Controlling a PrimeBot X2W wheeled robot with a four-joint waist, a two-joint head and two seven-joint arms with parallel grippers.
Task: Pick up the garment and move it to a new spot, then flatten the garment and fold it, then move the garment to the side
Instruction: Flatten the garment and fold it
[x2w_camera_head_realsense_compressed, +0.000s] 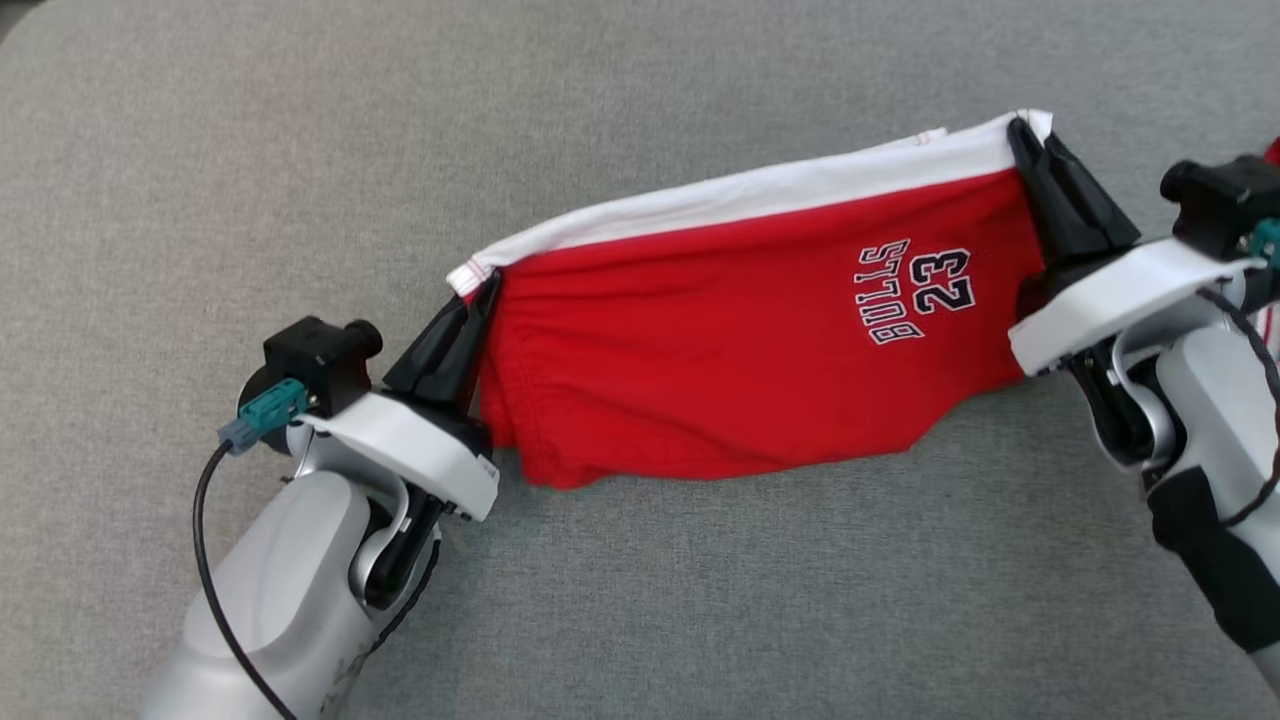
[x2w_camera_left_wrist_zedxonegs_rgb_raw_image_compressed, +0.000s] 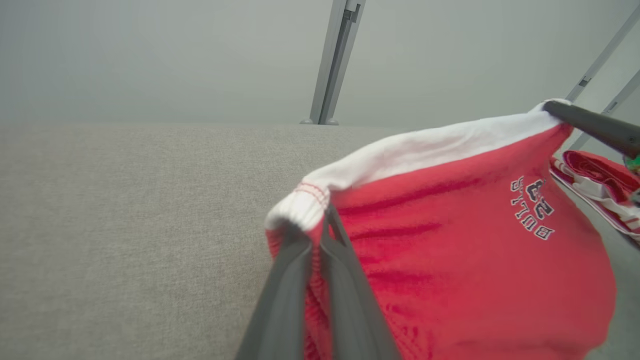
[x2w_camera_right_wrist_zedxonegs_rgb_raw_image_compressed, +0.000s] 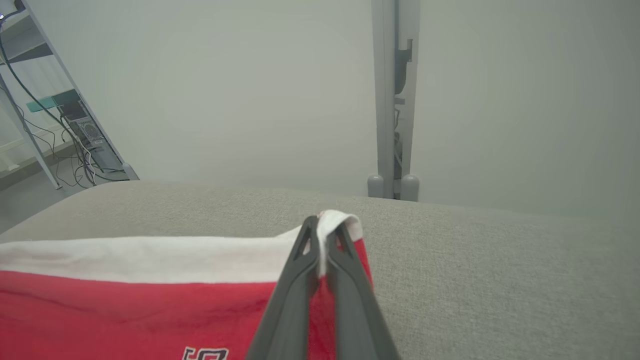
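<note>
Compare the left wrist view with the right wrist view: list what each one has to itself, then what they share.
Left wrist view's own: the left gripper shut on one waistband corner of the garment, and a second red-and-white garment lying beyond. Right wrist view's own: a rack with cables. Shared: the right gripper shut on the other corner, the grey cloth surface, an upright grey post.

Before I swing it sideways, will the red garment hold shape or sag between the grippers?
Likely floppy: the red garment droops below the white band stretched between left gripper and right gripper. Probably light: two corner pinches carry it. Its loose hem may drag on the grey surface.
</note>
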